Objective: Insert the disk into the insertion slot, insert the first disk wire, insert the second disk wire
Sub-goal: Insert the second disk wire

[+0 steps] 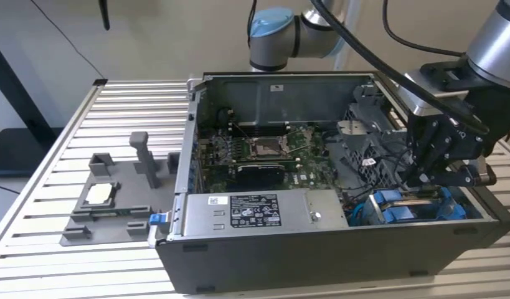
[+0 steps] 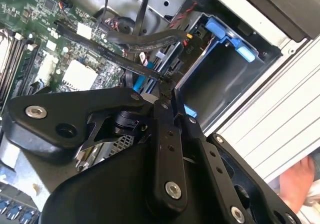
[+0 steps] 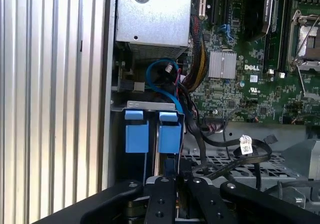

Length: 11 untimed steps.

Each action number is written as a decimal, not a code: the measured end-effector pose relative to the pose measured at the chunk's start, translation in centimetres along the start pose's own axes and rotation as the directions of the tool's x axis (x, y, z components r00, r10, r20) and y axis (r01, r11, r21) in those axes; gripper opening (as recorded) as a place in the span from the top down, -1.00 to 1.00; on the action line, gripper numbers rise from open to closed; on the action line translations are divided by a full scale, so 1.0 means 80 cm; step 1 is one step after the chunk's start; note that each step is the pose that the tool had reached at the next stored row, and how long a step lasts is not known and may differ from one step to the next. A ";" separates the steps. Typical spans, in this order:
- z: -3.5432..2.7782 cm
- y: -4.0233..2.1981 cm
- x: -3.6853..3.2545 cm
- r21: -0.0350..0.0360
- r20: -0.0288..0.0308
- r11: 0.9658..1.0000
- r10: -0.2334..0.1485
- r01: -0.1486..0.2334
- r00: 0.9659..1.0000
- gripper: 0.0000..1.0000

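My gripper (image 1: 431, 179) hangs inside the open computer case, just above the insertion slot (image 1: 379, 215), a small sheet-metal cage at the case's front corner. Its black fingers (image 2: 165, 114) are pressed together, seemingly shut on the plug end of a flat black disk wire (image 2: 115, 59). That wire trails back across the board. In the cage stand two blue carrier tabs (image 3: 169, 136) side by side, and the gripper (image 3: 175, 178) is over one of them. The disk's body is mostly hidden inside the blue carrier (image 2: 227, 34).
A silver power-supply box (image 1: 255, 212) lies beside the cage, with the motherboard (image 1: 263, 149) behind it. Loose black cables (image 3: 235, 149) cross a perforated grey bracket (image 1: 363, 156). A grey fixture (image 1: 113, 199) sits on the slatted table. A person's hand (image 2: 300, 179) is outside the case.
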<state>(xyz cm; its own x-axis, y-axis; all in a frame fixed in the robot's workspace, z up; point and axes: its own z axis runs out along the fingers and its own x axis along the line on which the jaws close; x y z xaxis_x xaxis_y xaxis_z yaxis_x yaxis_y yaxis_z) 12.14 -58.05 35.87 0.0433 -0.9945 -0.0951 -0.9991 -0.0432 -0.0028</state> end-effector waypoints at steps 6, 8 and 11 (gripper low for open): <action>0.0007 -0.0023 0.0025 -0.014 0.006 1.000 0.001 -0.001 1.000 0.69; 0.0015 -0.0049 0.0045 -0.026 0.013 1.000 0.003 -0.002 1.000 0.69; 0.0026 -0.0095 0.0083 -0.035 0.031 0.999 0.004 -0.003 1.000 0.69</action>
<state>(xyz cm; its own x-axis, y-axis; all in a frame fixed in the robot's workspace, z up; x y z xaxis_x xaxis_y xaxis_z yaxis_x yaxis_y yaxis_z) 12.93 -58.66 35.60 0.0396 -0.9912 -0.1260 -0.9985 -0.0439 0.0319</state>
